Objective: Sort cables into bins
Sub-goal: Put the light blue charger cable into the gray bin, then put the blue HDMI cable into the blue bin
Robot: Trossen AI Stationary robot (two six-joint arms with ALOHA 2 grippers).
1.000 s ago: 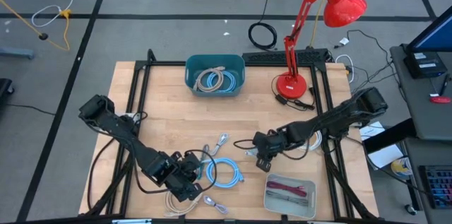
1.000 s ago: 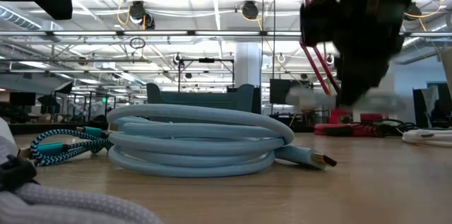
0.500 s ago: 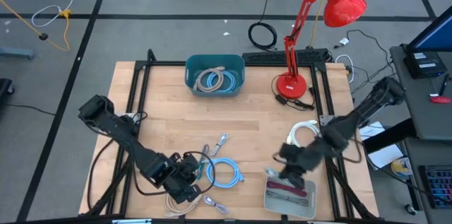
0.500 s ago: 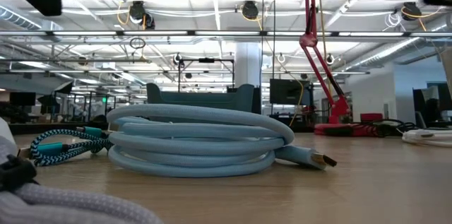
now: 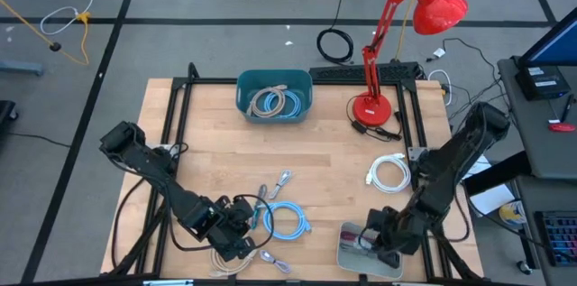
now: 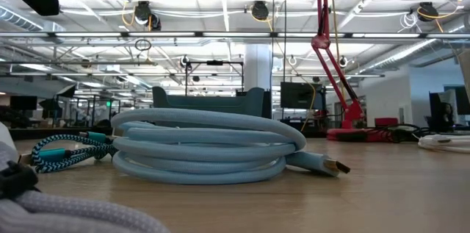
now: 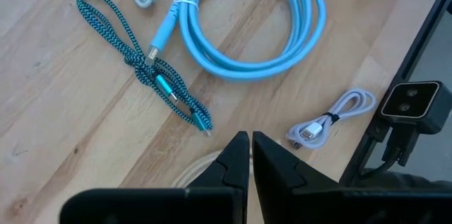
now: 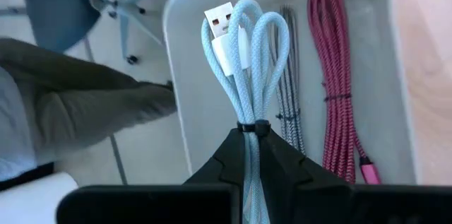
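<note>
Both arms are basically all matte black, chunky jointed segments with rounded housings at the joints. The left arm (image 5: 153,173) has a thin black cable looping out along its side, and the right arm (image 5: 451,164) has the same blocky dark build. Up close the left fingers (image 7: 236,164) are flat black wedges tapering to narrow tips, plain, no markings I can make out. The right fingers (image 8: 233,155) look identical, smooth dark plastic.

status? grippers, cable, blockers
Right gripper shut on pale blue cable bundle, above grey tray. Left gripper shut, empty, near blue coil. Nothing blocking.
</note>
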